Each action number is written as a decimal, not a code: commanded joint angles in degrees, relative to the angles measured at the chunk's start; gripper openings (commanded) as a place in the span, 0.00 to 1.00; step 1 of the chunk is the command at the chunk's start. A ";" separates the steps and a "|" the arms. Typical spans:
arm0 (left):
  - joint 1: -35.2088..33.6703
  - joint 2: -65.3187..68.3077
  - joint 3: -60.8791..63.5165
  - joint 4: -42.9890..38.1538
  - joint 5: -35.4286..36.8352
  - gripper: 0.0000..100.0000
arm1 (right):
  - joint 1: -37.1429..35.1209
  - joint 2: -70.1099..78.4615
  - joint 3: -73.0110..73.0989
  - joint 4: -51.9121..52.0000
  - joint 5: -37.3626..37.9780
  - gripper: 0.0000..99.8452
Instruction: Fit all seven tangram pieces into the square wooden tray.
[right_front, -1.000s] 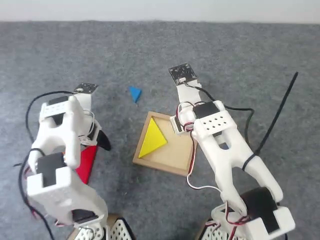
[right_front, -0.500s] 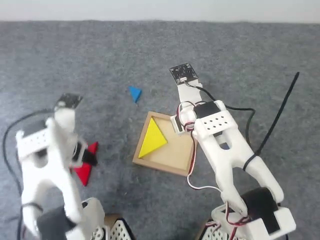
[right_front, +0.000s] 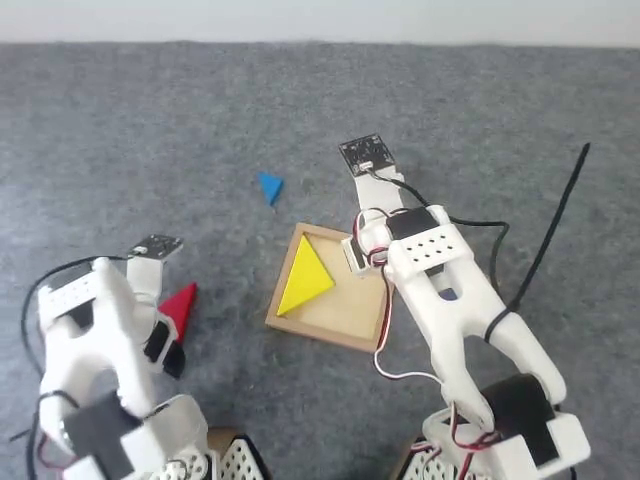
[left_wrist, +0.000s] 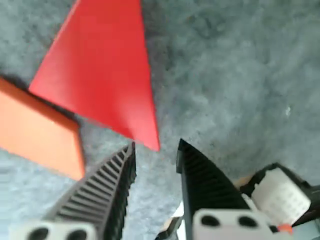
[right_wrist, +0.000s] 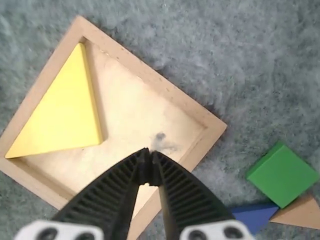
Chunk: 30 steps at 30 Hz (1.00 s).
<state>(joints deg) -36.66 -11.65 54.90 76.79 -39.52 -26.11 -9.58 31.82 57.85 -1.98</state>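
The square wooden tray (right_front: 318, 334) lies mid-table with a yellow triangle (right_front: 302, 275) in its left part. A red triangle (right_front: 179, 304) lies on the carpet left of it. My left gripper (left_wrist: 156, 147) is open low over the carpet, the red triangle's (left_wrist: 102, 75) near corner between its fingertips and an orange piece (left_wrist: 35, 137) beside it. My right gripper (right_wrist: 149, 153) hangs shut over the tray's (right_wrist: 155, 75) bare floor, beside the yellow triangle (right_wrist: 60, 120). A small blue triangle (right_front: 270, 187) lies farther back.
A green square (right_wrist: 282, 174), a blue piece (right_wrist: 255, 215) and a tan triangle (right_wrist: 300, 210) lie together on the carpet just off one corner of the tray. The right arm (right_front: 440, 270) covers the tray's right edge. Grey carpet stretches open at the back.
The left arm has swung back toward the front edge, covering more of the red triangle. The right arm has barely moved.
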 joint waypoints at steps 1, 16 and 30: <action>0.26 4.22 -0.92 -4.48 4.48 0.13 | 0.40 -4.00 -0.53 0.04 0.00 0.01; 25.93 5.54 -6.99 -8.79 21.71 0.03 | 0.31 -3.47 -0.53 -0.04 0.00 0.01; 31.56 6.15 -22.81 -6.51 34.37 0.03 | 0.31 -3.38 -0.53 -0.04 0.00 0.01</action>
<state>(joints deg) -7.12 -5.32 34.24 76.00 -10.33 -26.11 -9.58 31.82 57.85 -1.98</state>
